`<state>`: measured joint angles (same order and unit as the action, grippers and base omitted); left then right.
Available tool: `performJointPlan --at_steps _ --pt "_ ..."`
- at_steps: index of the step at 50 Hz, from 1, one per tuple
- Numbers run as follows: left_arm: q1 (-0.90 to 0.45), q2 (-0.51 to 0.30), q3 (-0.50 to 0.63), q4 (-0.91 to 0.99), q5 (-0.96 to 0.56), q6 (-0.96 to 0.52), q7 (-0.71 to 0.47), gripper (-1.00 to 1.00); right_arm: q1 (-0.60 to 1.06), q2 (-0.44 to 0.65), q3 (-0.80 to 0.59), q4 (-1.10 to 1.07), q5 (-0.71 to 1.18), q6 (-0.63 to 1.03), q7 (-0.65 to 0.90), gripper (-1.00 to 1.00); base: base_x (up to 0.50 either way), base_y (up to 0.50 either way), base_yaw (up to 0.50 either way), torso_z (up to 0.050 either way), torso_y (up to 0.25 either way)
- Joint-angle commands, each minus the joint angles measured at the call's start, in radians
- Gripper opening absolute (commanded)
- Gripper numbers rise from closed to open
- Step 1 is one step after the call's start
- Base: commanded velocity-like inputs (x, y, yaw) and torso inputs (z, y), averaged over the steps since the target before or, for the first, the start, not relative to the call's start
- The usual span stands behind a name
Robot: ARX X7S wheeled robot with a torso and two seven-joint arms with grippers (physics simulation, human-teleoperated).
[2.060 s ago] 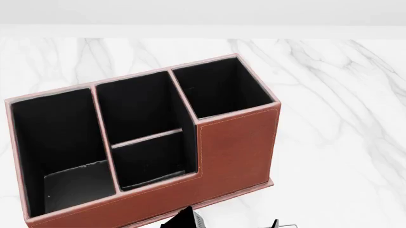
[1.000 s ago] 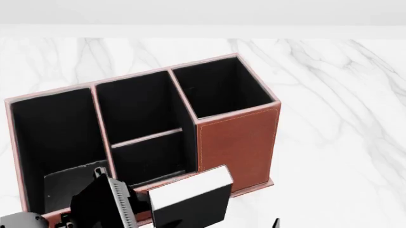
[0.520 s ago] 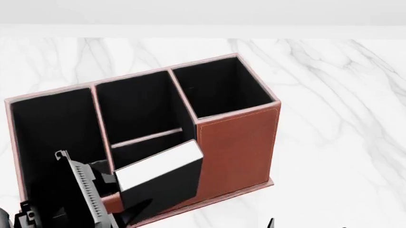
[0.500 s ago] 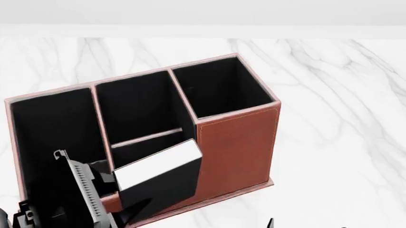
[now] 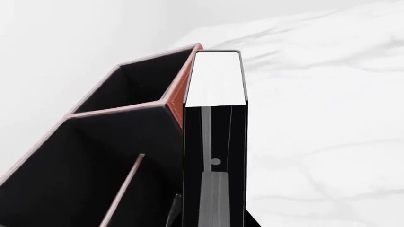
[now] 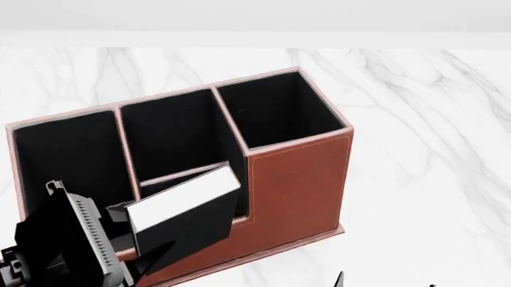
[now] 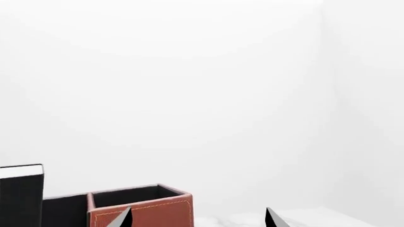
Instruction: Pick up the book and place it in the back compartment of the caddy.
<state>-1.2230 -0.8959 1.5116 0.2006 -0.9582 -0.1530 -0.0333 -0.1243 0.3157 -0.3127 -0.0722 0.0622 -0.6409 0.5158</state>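
Note:
The black book (image 6: 185,222) with white page edges hangs tilted over the low-walled side of the reddish-brown caddy (image 6: 297,182). My left gripper (image 6: 128,239) is shut on the book from the lower left. The book hides most of the small front compartment (image 6: 241,200), of which only a strip of black lining shows. In the left wrist view the book (image 5: 215,85) stands on edge between the fingers (image 5: 213,198), close beside the caddy's (image 5: 126,137) wall. My right gripper (image 7: 197,220) is open and empty, level with the caddy (image 7: 142,212); the book (image 7: 22,194) shows beyond it.
The caddy stands on a white marble table (image 6: 415,149) with a white wall behind. Its tall square cell (image 6: 276,113), middle cell (image 6: 172,134) and long cell (image 6: 72,161) lie around the book. One right fingertip (image 6: 339,279) pokes in at the bottom edge.
The left gripper has lifted the book from below the caddy's near side and carried it left and farther over the low cell. The right gripper has stayed low.

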Motion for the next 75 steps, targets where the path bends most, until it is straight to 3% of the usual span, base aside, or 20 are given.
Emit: performJointPlan --at_steps 1,7,18,24,45,75 --pt "-0.023 -0.005 -0.039 0.021 -0.009 -0.008 -0.018 -1.00 0.003 -0.004 0.003 -0.002 -0.016 0.016 0.014 1.00 0.00 0.00 0.00 0.000 0.000" --pt "-0.023 -0.006 -0.043 0.021 -0.015 -0.008 -0.018 -1.00 0.006 -0.004 0.000 0.004 -0.003 0.001 0.012 1.00 0.00 0.00 0.00 0.000 0.002" --pt "-0.038 -0.034 -0.044 0.021 -0.031 0.032 0.137 -1.00 0.009 -0.005 -0.010 0.025 -0.001 -0.032 0.006 1.00 0.00 0.00 0.00 0.000 0.001" --pt "-0.050 -0.024 -0.039 -0.011 -0.042 0.030 0.218 -1.00 0.011 -0.006 -0.014 0.033 -0.004 -0.038 0.006 1.00 0.00 0.00 0.00 0.000 0.002" --pt "-0.114 0.048 -0.028 -0.158 -0.011 -0.040 0.308 -1.00 0.019 -0.004 -0.031 0.044 -0.008 -0.036 0.000 1.00 0.00 0.00 0.00 0.001 0.001" --pt "-0.085 0.085 -0.071 -0.253 -0.010 0.031 0.298 -1.00 0.028 -0.002 -0.043 0.055 -0.011 -0.029 0.004 1.00 0.00 0.00 0.00 0.000 0.001"
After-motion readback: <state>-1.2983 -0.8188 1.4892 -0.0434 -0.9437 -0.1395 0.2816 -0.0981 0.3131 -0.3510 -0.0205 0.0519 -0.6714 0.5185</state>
